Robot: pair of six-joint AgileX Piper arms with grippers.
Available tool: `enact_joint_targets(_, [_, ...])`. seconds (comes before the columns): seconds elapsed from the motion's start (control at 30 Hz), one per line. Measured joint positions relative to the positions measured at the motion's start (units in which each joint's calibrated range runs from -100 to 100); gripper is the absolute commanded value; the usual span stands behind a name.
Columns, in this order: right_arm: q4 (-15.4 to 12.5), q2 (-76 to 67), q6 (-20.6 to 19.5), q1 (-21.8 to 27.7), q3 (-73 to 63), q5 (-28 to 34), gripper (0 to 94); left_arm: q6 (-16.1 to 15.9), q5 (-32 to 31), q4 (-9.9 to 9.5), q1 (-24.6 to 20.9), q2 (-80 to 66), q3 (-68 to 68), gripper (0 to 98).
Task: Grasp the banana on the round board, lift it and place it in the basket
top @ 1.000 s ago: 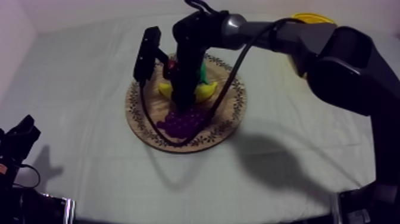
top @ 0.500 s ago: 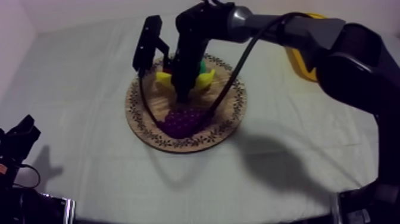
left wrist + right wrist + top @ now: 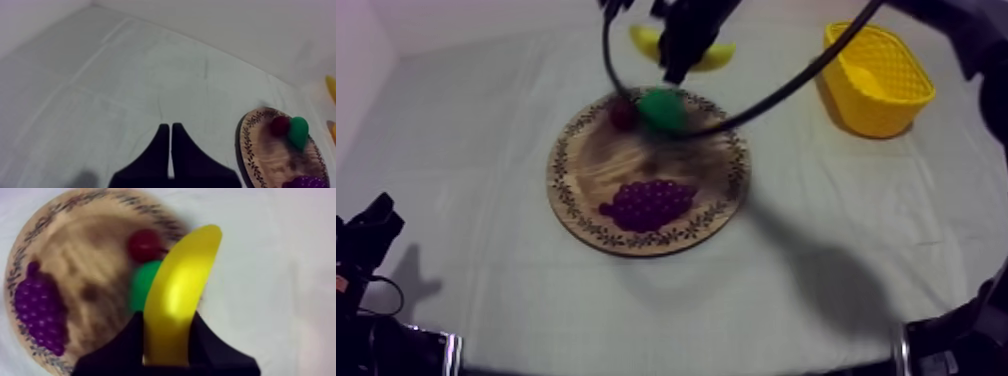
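right pincer point(image 3: 167, 319) clamped on banana point(image 3: 182, 283) | long axis pointing outward (tip away); left pincer point(image 3: 171, 128) closed

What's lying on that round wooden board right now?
On the round wooden board lie a purple bunch of grapes, a green pear and a small red fruit. The yellow banana, gripped in the right hand, covers part of the pear.

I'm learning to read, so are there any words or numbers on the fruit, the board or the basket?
None: no word, number or sign can be read. The rim of the wooden board has only a leafy pattern. The yellow basket, the banana held in the right gripper, the grapes, the pear and the small red fruit are plain.
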Motion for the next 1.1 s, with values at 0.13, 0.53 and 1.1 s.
enact_joint_targets(0.13, [2.25, -3.96, -2.68, 3.03, 0.0, -3.32, 4.4, 0.0, 0.0, 0.0, 0.0, 0.0, 0.0, 0.1])
enact_joint_targets(0.53, [10.68, -9.45, -12.37, 13.44, 5.25, -14.42, 4.3, 0.0, 0.0, 0.0, 0.0, 0.0, 0.0, 0.1])
enact_joint_targets(1.1, [16.36, -9.26, -19.07, 24.49, 16.33, -19.27, 4.1, 0.0, 0.0, 0.0, 0.0, 0.0, 0.0, 0.1])
